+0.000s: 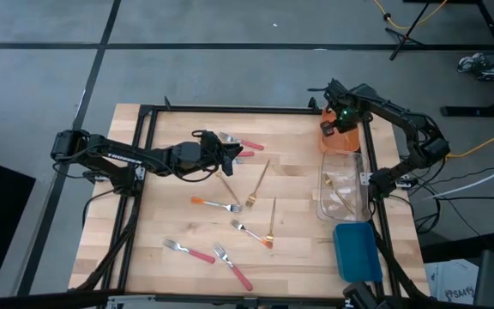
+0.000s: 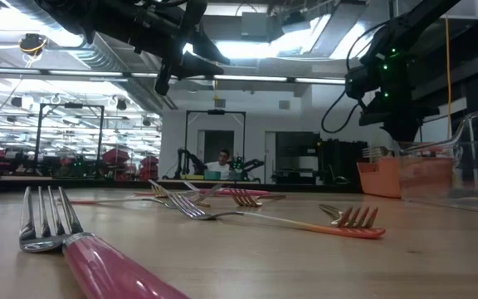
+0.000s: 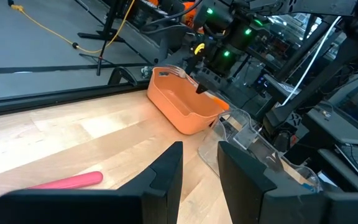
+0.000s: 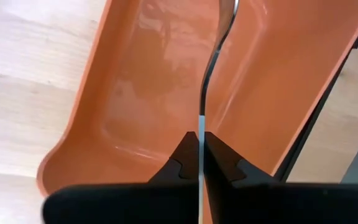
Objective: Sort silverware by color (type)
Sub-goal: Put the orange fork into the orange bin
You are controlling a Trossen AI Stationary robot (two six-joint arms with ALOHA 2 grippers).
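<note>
My right gripper [image 1: 336, 121] hangs over the orange bin [image 4: 148, 93] at the table's far right and is shut on a silver fork with an orange-ended handle. My left gripper [image 3: 201, 149] is open and holds nothing. It hovers above the table's far middle [image 1: 234, 153], beside pink-handled forks [image 1: 245, 143]; one pink handle [image 3: 73, 181] lies just below it. More forks lie flat on the wood: gold ones [image 1: 258, 183] [image 1: 272, 221], orange-handled ones [image 1: 215, 204] [image 1: 252, 232] and pink-handled ones [image 1: 189, 251] [image 1: 234, 268]. My right gripper pinches the fork between its two fingers partway along its thin handle [image 4: 201, 127]. The fingers come from above, pointing down into the orange bin. The utensil lies crosswise to the fingers, lifted clear above the bin's floor.
A clear bin [image 1: 343, 184] with gold pieces inside sits just nearer than the orange bin [image 1: 340, 137], and a blue bin [image 1: 356, 251] sits nearer still, all along the right edge. A black frame [image 1: 230, 109] borders the table. A person [image 2: 222, 166] shows far behind.
</note>
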